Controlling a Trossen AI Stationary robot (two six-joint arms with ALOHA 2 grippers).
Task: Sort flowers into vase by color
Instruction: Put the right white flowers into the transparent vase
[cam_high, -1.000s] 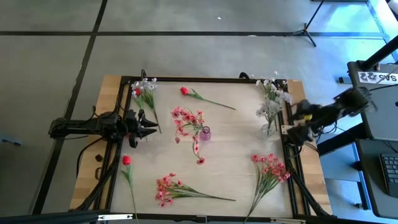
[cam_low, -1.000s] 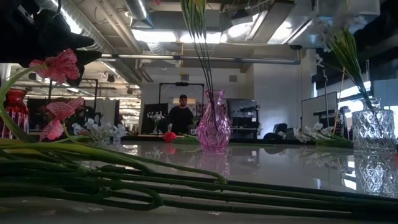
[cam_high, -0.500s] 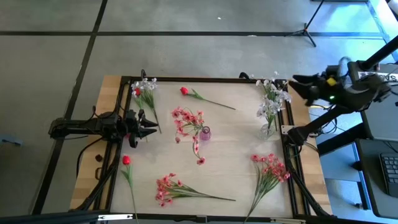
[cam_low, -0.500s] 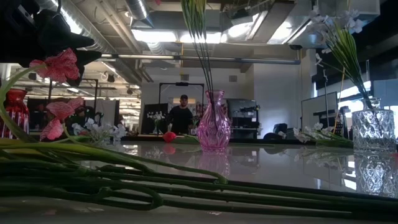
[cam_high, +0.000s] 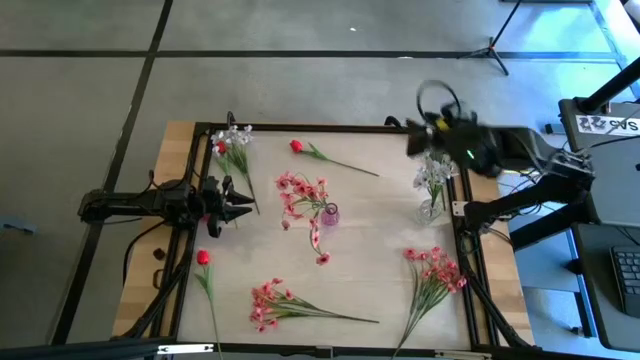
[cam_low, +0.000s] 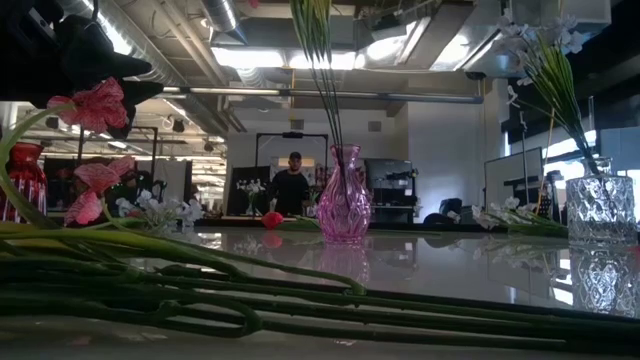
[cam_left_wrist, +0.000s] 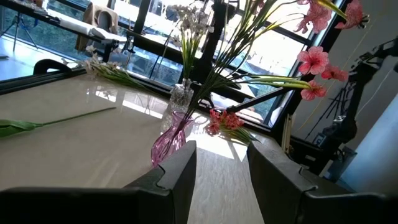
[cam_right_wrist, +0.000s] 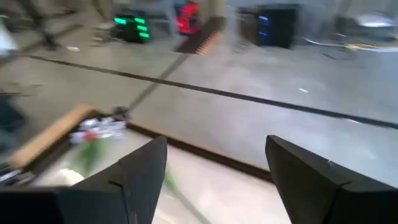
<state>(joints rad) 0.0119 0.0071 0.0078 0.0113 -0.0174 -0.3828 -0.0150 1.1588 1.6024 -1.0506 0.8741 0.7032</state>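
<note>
Pink sprays stand in the pink vase (cam_high: 329, 213), which also shows in the low view (cam_low: 343, 210) and left wrist view (cam_left_wrist: 169, 140). White sprays stand in the clear vase (cam_high: 430, 208) (cam_low: 601, 210) by the right edge. Lying flat on the table are a white spray (cam_high: 232, 140), three red buds (cam_high: 297, 146) (cam_high: 203, 258) and two pink sprays (cam_high: 268, 303) (cam_high: 435, 268). My left gripper (cam_high: 246, 205) (cam_left_wrist: 221, 180) is open, low at the left edge, pointing at the pink vase. My right gripper (cam_high: 416, 142) (cam_right_wrist: 217, 180) is open, raised over the far right corner above the white sprays.
A black frame (cam_high: 320, 128) runs around the white tabletop. Bare table lies between the two vases and in the middle toward the near edge. A person (cam_low: 291, 187) stands in the room beyond the table. Green stems (cam_low: 200, 300) lie close before the low camera.
My right arm has swung from outside the table's right edge up and toward the far edge, then leftward, and now hangs over the far right corner above the white sprays in the clear vase. The left arm and all flowers have stayed put.
</note>
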